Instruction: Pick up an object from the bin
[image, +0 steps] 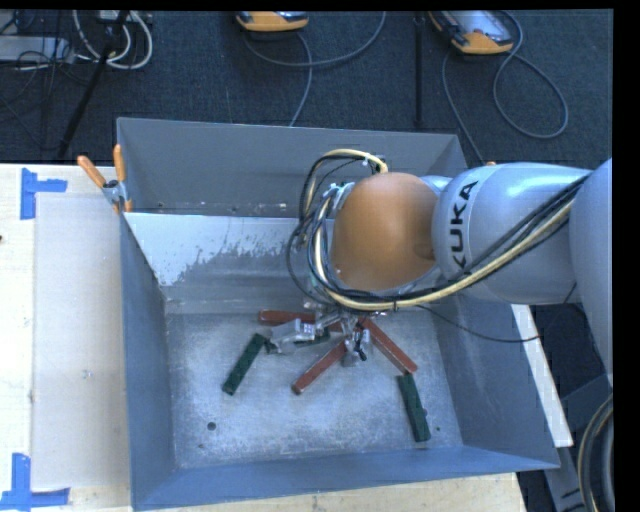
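Note:
My gripper (336, 336) is low in the middle of the bin, under the arm's orange cover. It sits right among three reddish-brown sticks: one (318, 371) slants down to the left below it, one (388, 345) runs off to its right, and a short one (283, 317) lies just to its left. Whether any stick is between the jaws cannot be made out. A dark green bar (245, 363) lies further left on the bin floor.
A second dark green bar (413, 406) lies near the bin's right front corner. The arm and its cables come in from the right and cover the bin's back right part. A small dark speck (212, 427) sits on the front left floor.

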